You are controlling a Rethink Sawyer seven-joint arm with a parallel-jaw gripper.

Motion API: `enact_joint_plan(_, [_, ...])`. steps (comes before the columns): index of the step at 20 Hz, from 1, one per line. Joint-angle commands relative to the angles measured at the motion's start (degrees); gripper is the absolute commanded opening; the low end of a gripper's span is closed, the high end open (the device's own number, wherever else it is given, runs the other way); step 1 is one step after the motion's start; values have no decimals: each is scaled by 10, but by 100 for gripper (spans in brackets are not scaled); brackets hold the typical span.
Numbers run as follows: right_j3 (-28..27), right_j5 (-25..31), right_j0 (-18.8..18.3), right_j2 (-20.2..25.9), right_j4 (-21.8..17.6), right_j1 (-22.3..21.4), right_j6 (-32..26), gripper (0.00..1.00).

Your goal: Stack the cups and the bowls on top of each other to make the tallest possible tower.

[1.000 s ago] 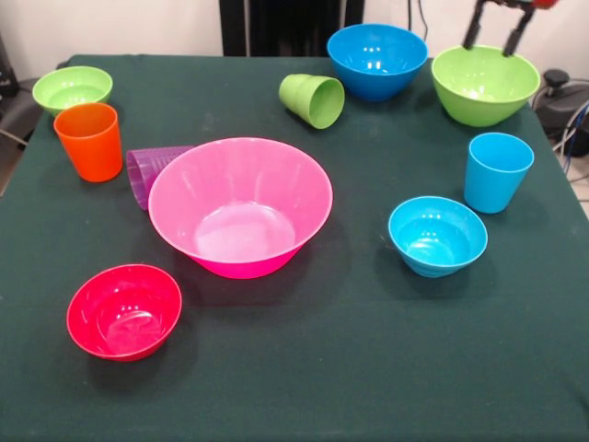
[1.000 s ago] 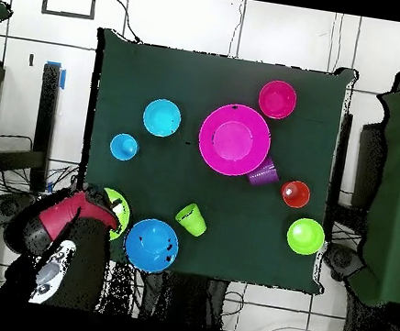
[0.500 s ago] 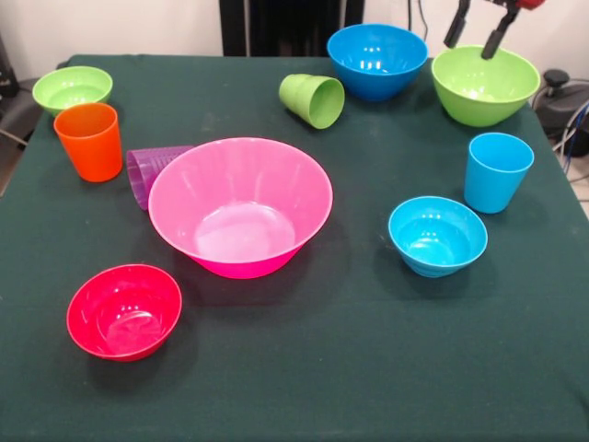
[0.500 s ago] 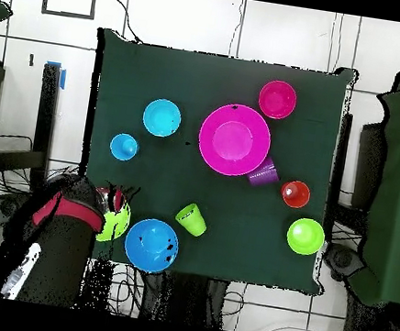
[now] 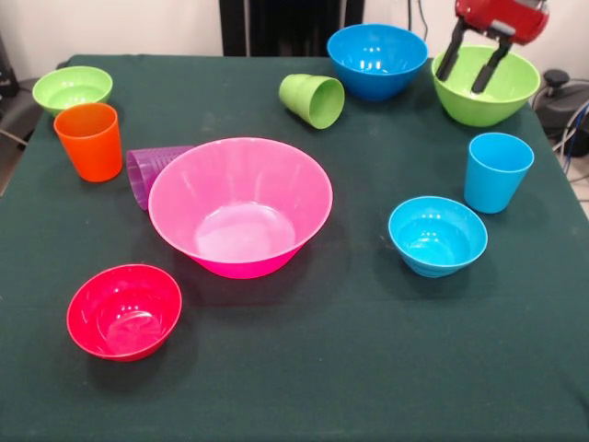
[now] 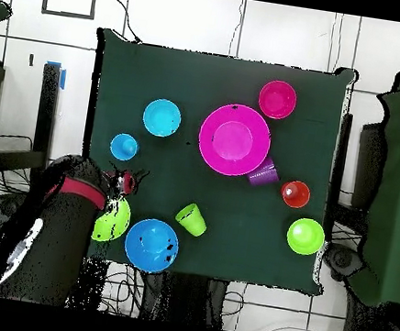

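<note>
A dark green tablecloth (image 5: 368, 368) covers the table, with cables (image 5: 575, 129) trailing beside one edge.

No text, label, brand or number can be read anywhere (neither view offers any).

Evenly and brightly lit from above. Soft, short shadows under the pink bowl (image 5: 240, 205) and red bowl (image 5: 123, 309) on the dark counter (image 5: 368, 368). Small white glints inside the blue bowl (image 5: 377, 60). Front view sharp throughout.
</note>
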Motion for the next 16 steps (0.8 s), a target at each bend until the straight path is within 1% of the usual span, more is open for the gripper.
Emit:
enact_joint_plan(1, [-61, -31, -23, 42, -36, 66, -13, 100])
enact_joint_plan(3, [-42, -67, -60, 78, -26, 59, -36, 100])
enact_joint_plan(4, [-8, -108, -125, 150, -12, 52, -75, 100])
enact_joint_plan(6, [24, -119, -183, 218, -10, 41, -117, 100])
enact_joint_plan(7, [36, -113, -203, 243, -10, 34, -130, 100])
enact_joint_plan(9, [55, -98, -229, 280, -14, 20, -149, 100])
enact_joint_plan(10, [64, -94, -236, 290, -17, 12, -151, 100])
enact_joint_plan(13, [70, -88, -237, 298, -34, 1, -139, 100])
enact_joint_plan(16, [70, -81, -240, 304, -48, -2, -135, 100])
